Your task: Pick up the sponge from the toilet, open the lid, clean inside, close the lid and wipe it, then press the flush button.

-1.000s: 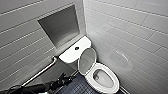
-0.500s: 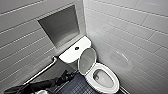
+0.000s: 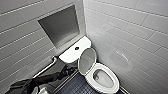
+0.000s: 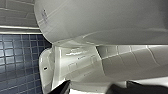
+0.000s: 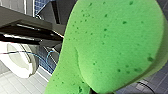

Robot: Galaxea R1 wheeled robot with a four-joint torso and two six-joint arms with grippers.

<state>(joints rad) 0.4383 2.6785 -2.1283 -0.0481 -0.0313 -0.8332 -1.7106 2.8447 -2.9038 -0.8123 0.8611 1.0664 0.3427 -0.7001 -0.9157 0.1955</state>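
- Grey-tiled walls close in on a tight corner, and we start with the sponge (image 5: 112,45). Bright green and speckled, it looms right up against the right wrist camera, off the ground, with dark blue tiles behind it.
- Of the right gripper (image 5: 90,90) we catch just a dark sliver at the sponge's edge. As far as we can judge, it is pinching the sponge.
- Over to the toilet (image 3: 98,68), tucked into the corner. The lid (image 3: 87,60) stands raised, leaning back toward the tank (image 3: 71,55), and the oval bowl (image 3: 113,82) lies open, pale and glossy inside.
- We spot the flush button (image 3: 76,48), a small dark dot in the middle of the tank top.
- The left gripper (image 4: 96,89) shows two dark tips spread well apart, close to the toilet's white ceramic side.
- Around it all, a recessed grey niche (image 3: 60,27) sits in the wall above the tank, and a grab bar (image 3: 46,68) slants down the wall beside it.
- A dark robot arm (image 3: 37,82) comes in low, between the bar and the toilet, over the dark blue floor (image 3: 75,87).
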